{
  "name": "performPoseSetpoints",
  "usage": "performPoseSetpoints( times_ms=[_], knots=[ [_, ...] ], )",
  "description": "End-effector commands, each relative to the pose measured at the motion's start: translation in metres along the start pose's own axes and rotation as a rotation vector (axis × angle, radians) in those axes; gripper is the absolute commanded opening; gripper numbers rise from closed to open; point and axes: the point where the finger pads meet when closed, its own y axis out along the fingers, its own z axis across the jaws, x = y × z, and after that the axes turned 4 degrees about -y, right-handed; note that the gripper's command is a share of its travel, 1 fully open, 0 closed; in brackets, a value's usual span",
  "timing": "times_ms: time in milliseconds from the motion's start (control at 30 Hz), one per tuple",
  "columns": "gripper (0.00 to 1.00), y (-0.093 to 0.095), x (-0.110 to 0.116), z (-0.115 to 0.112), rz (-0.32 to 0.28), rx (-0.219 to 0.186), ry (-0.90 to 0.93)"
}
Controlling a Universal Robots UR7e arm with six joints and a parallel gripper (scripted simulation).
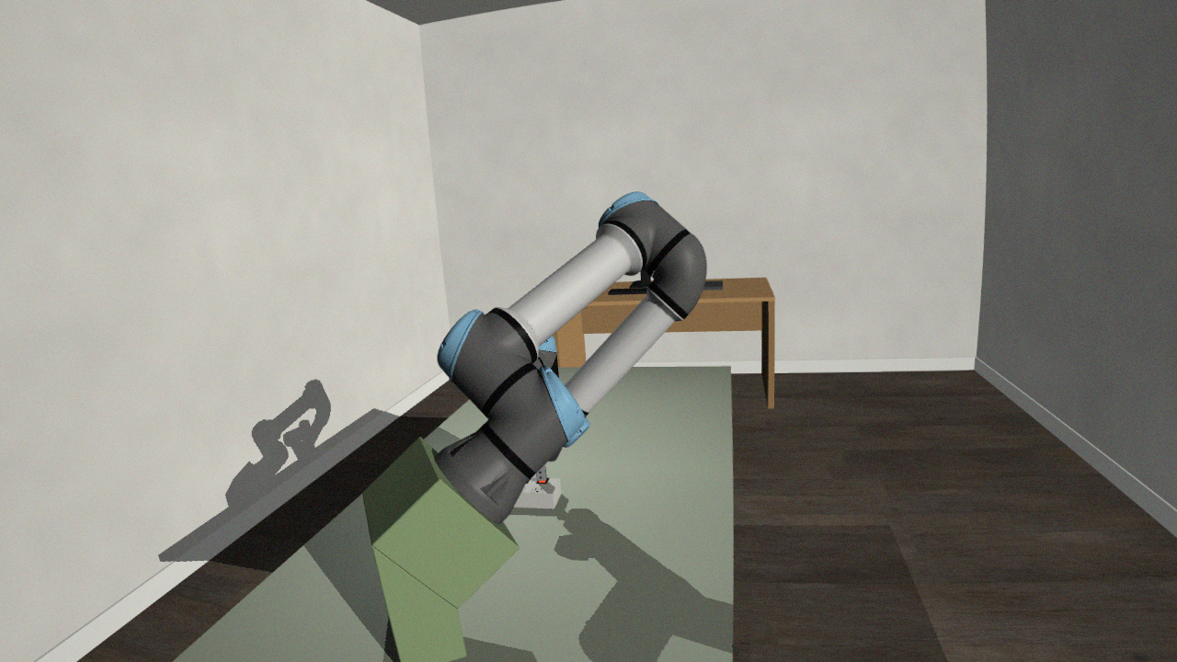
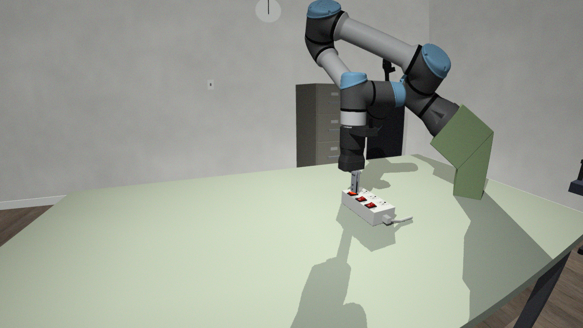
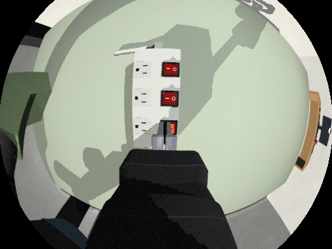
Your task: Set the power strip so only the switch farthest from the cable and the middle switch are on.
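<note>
A white power strip (image 2: 367, 207) lies flat on the green table, right way up, with three red rocker switches in a row and its cable (image 2: 401, 219) at the near right end. In the wrist view the strip (image 3: 154, 94) runs away from me, cable end farthest. My gripper (image 2: 355, 185) is shut with nothing between the fingers. Its tips (image 3: 165, 140) stand on the switch farthest from the cable (image 3: 171, 127), which glows brighter orange-red. The middle switch (image 3: 170, 98) and the switch nearest the cable (image 3: 170, 68) are darker red. In the top view the arm hides most of the strip (image 1: 542, 490).
The arm's green base block (image 2: 466, 152) stands at the table's far right edge. A grey filing cabinet (image 2: 318, 124) stands behind the table. A wooden desk stands across the room.
</note>
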Motion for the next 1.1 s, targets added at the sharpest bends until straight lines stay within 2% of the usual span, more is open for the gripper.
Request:
performPoseSetpoints(
  times_ms=[0,333,1067],
  knots=[
    [0.00,-0.012,0.000,0.000,0.000,0.001,0.001],
    [0.00,-0.034,0.000,0.000,0.000,0.001,0.001],
    [0.00,-0.034,0.000,0.000,0.000,0.001,0.001]
  ],
)
